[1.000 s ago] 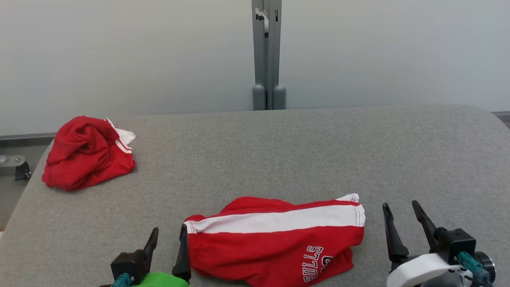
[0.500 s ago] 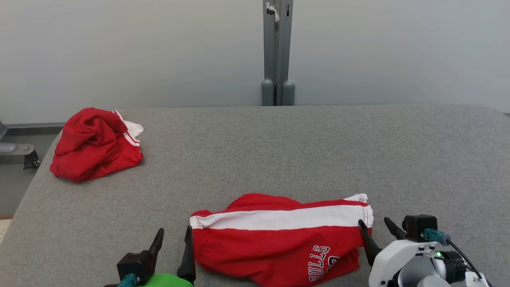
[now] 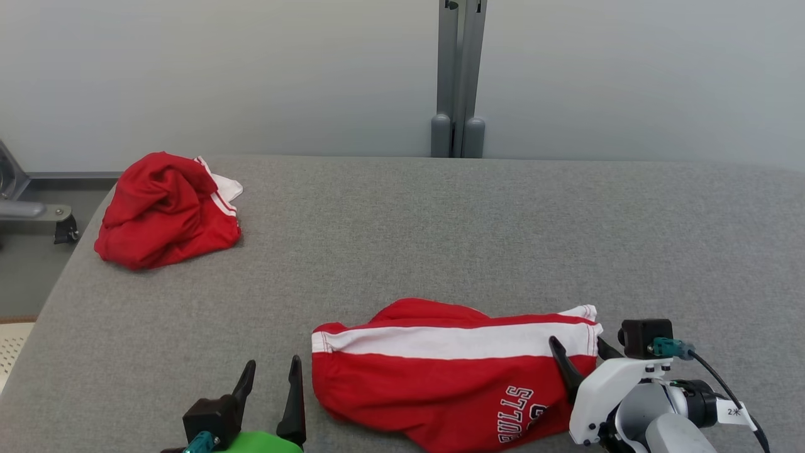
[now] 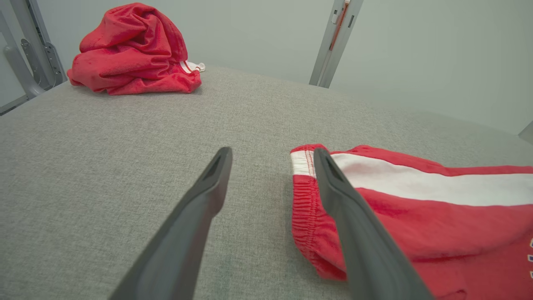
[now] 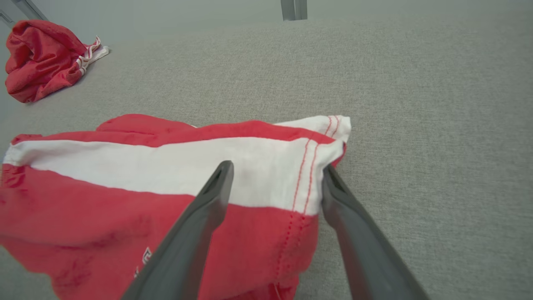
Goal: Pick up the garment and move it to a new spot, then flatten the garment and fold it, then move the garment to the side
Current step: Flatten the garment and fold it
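Left gripper (image 3: pixel 273 362): jaws spread, empty, just beside the waistband end of the red Bulls shorts (image 3: pixel 440 384). Right gripper (image 3: pixel 577 345): jaws spread, straddling the shorts' hem corner. Shorts lie near-centre on the grey surface (image 3: pixel 440 239). Far left: crumpled red garment (image 3: pixel 163 214).

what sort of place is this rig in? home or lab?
Likely a lab or test bay, not a home: a wide grey fabric-covered table, bare pale wall panels joined by a grey metal post, and folded red shorts plus a crumpled red garment laid out on it.
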{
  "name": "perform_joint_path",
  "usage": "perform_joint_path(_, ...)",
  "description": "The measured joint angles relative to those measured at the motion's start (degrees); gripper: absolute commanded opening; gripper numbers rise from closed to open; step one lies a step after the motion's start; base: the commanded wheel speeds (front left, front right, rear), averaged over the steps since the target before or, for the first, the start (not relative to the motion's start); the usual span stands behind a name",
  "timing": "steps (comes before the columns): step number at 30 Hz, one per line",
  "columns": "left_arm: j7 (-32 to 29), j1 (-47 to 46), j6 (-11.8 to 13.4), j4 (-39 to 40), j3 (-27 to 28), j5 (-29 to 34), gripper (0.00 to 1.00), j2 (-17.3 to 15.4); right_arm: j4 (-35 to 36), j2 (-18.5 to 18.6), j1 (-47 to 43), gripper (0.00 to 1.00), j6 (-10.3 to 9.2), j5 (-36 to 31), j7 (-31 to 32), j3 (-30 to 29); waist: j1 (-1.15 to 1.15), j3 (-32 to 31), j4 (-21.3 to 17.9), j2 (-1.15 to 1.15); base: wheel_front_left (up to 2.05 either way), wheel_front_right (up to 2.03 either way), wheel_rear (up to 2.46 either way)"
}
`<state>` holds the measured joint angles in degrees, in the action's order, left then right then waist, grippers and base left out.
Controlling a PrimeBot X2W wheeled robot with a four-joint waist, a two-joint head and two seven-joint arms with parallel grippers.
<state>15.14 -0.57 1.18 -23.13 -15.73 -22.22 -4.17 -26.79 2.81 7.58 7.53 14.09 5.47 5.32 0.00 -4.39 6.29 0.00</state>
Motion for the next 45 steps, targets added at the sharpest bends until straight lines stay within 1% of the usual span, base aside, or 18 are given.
perform_joint_path(1,0.0,0.0,0.0,0.0,0.1,0.1,1.00,0.0,0.0,0.0,0.0,0.97,0.00,0.0,0.1,0.1,0.00,0.0,0.0,0.00,0.00,0.00,0.00)
perform_joint_path(2,0.0,0.0,0.0,0.0,0.1,0.2,1.00,0.0,0.0,0.1,0.0,0.91,0.00,0.1,0.5,0.3,0.00,0.0,0.0,0.00,0.00,0.00,0.00)
perform_joint_path(5,0.0,0.0,-0.1,-0.1,0.3,0.2,1.00,0.0,-0.2,0.4,0.3,0.82,0.00,0.3,0.9,0.7,0.00,0.2,-0.1,0.00,0.00,0.00,0.00)
perform_joint_path(6,0.0,0.0,-0.1,-0.1,0.3,0.2,1.00,0.0,-0.4,0.6,0.7,0.69,0.00,0.4,1.0,0.8,0.00,0.3,-0.2,0.00,0.00,0.00,0.00)
perform_joint_path(7,0.0,0.0,-0.1,-0.1,0.4,0.3,1.00,0.0,-0.6,0.7,1.3,0.55,0.00,0.4,1.0,0.8,0.00,0.4,-0.2,0.00,0.00,0.00,0.00)
perform_joint_path(8,0.0,0.0,-0.1,-0.2,0.4,0.3,1.00,0.0,-0.9,0.8,1.7,0.47,0.00,0.4,1.0,0.7,0.00,0.5,-0.2,0.00,0.00,0.00,0.00)
perform_joint_path(11,0.0,-0.1,-0.2,-0.5,0.3,0.3,1.00,0.0,-2.0,1.1,2.6,0.34,0.00,0.4,0.7,0.6,0.00,0.6,-0.2,0.00,0.00,0.00,0.00)
perform_joint_path(12,0.0,-0.1,-0.2,-0.7,0.3,0.3,1.00,0.0,-2.4,1.1,2.8,0.24,0.00,0.3,0.7,0.6,0.00,0.7,-0.1,0.00,0.00,0.00,0.00)
perform_joint_path(13,0.0,-0.1,-0.6,-1.1,0.1,0.3,1.00,0.0,-2.7,1.1,3.1,0.08,0.00,0.3,0.5,0.6,0.00,0.7,-0.1,0.00,0.00,0.00,0.00)
perform_joint_path(14,-0.4,-0.2,-0.9,-1.4,-0.1,0.2,1.00,0.1,-2.9,1.1,3.4,0.00,0.00,0.3,0.5,0.7,0.00,0.8,-0.1,0.00,0.00,0.00,0.00)
perform_joint_path(18,-2.5,-1.0,-2.5,-2.2,-1.0,-1.4,1.00,0.2,-3.3,1.2,3.7,0.00,0.00,-0.1,0.1,1.0,0.00,0.9,-0.1,0.00,0.00,0.00,0.00)
perform_joint_path(24,-9.2,-4.4,-5.2,-3.3,-2.7,-5.0,1.00,0.7,-1.9,1.6,3.3,0.00,0.00,-0.1,-0.5,2.3,0.00,1.2,-0.6,0.00,0.00,0.00,0.00)
perform_joint_path(29,-16.4,-8.0,-6.2,-6.1,-2.8,-9.1,1.00,0.8,-0.6,2.1,2.5,0.00,0.00,0.1,-0.4,3.7,0.00,1.4,-1.3,0.00,0.00,0.00,0.00)
perform_joint_path(31,-17.9,-9.4,-6.3,-7.4,-2.2,-10.3,1.00,0.8,-0.1,2.2,2.4,0.00,0.00,0.4,-0.2,4.4,0.00,1.6,-1.8,0.00,0.00,0.00,0.00)
perform_joint_path(38,-19.3,-12.4,-6.7,-11.4,-0.8,-13.6,1.00,0.9,0.8,2.5,2.4,0.00,0.00,1.0,0.0,5.6,0.00,2.2,-3.1,0.00,0.00,0.00,0.00)
perform_joint_path(45,-19.4,-14.4,-6.8,-15.1,-0.6,-15.2,1.00,1.0,1.2,2.9,2.4,0.00,0.00,1.4,0.0,5.9,0.00,2.7,-3.5,0.00,0.00,0.00,0.00)
